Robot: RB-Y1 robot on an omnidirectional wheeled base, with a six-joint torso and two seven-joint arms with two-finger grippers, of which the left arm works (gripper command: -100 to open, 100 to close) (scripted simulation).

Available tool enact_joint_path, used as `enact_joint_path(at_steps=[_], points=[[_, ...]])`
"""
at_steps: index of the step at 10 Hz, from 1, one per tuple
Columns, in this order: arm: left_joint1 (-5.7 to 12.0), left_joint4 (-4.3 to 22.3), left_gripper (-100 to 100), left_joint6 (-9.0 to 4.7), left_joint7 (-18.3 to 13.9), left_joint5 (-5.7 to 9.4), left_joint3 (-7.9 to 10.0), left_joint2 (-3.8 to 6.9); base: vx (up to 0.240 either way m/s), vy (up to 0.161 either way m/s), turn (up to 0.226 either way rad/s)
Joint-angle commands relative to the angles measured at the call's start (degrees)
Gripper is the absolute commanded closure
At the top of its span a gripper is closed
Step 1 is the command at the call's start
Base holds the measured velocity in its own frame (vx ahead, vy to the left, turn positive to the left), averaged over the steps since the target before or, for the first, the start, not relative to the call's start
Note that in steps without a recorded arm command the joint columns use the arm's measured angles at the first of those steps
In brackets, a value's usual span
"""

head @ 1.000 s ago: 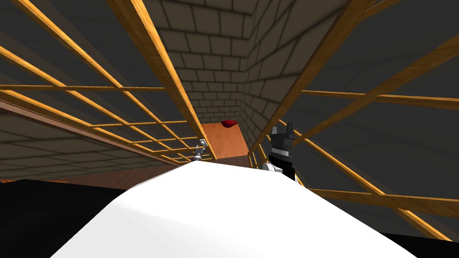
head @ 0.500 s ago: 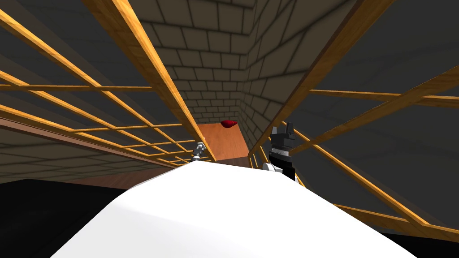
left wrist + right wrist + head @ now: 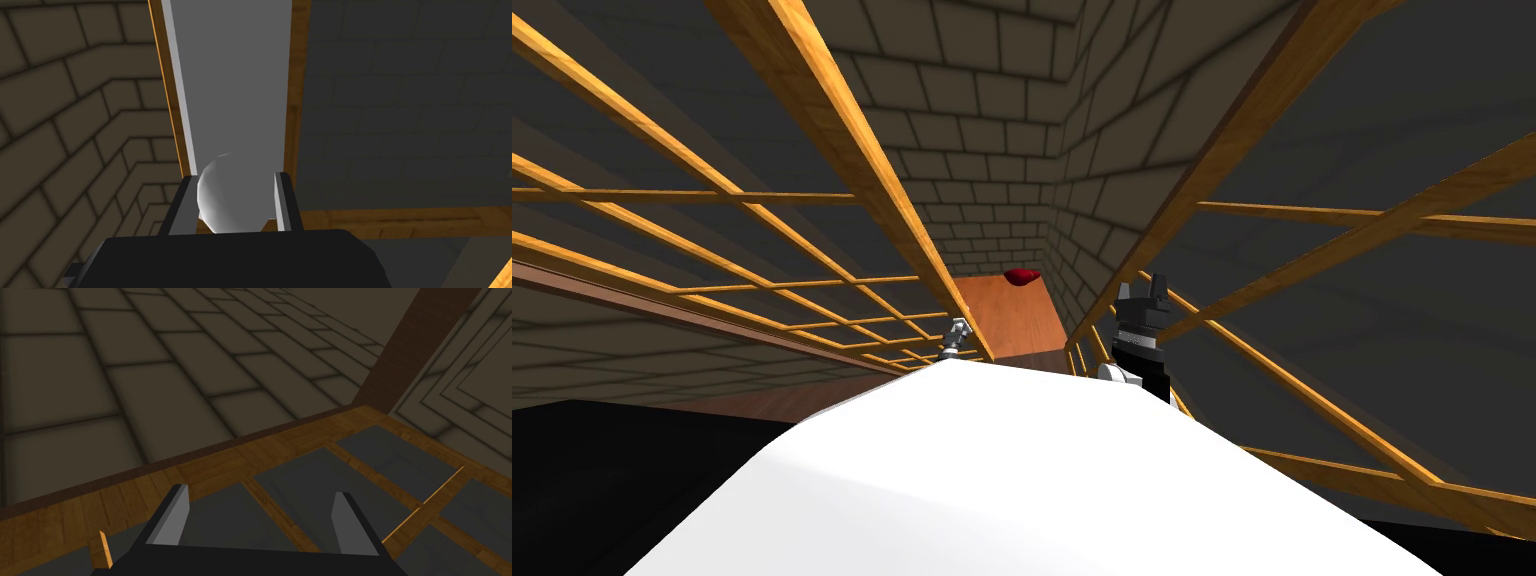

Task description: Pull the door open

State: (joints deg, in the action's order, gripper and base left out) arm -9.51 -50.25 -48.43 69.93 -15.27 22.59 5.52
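Note:
Two wood-framed glass doors splay out in front of me, the left leaf [image 3: 842,130] and the right leaf [image 3: 1212,150]. In the left wrist view a round pale knob [image 3: 230,195] sits on the door's grey stile [image 3: 235,75]. My left gripper [image 3: 236,176] is shut on that knob, one finger against each side. The head view shows the same gripper [image 3: 958,328] small at the left leaf's inner edge. My right gripper [image 3: 1142,288] is raised beside the right leaf. Its fingers [image 3: 261,490] stand open and hold nothing, over a wood-framed glass pane [image 3: 320,488].
Between the leaves a narrow gap shows a brown floor strip [image 3: 1012,315] with a small red object [image 3: 1022,275] at its far end. Brick walls [image 3: 992,150] close the space behind. A black area [image 3: 612,480] lies at the lower left.
The left gripper's fingers have closed in on the knob. The whole head view has shifted slightly, so my head has moved. The right arm has held still.

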Motion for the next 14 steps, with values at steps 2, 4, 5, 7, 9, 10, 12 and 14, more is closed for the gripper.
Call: enact_joint_path(at_steps=[2, 4, 5, 7, 9, 10, 12, 14], points=[[0.38, 0.38, 100, -0.06, -3.42, 0.75, -0.56, 0.09, -0.029, 0.007, -0.019], [0.66, 0.7, 100, -0.1, -5.95, 1.36, -0.97, 0.19, -0.039, 0.003, -0.017], [0.81, 0.86, 100, -0.12, -7.21, 1.67, -1.18, 0.24, -0.04, 0.007, -0.015], [1.13, 1.21, 100, -0.17, -9.99, 2.35, -1.64, 0.34, -0.037, 0.006, -0.014], [1.54, 1.66, 100, -0.23, -13.25, 3.22, -2.24, 0.48, -0.041, 0.003, -0.023], [1.75, 1.89, 100, -0.26, -14.91, 3.66, -2.54, 0.55, -0.046, 0.006, -0.016], [1.95, 2.12, 100, -0.29, -16.98, 4.1, -2.84, 0.62, -0.03, 0.004, -0.009], [2.44, 2.65, 100, -0.36, -20.24, 5.13, -3.55, 0.78, -0.048, 0.007, -0.021]])
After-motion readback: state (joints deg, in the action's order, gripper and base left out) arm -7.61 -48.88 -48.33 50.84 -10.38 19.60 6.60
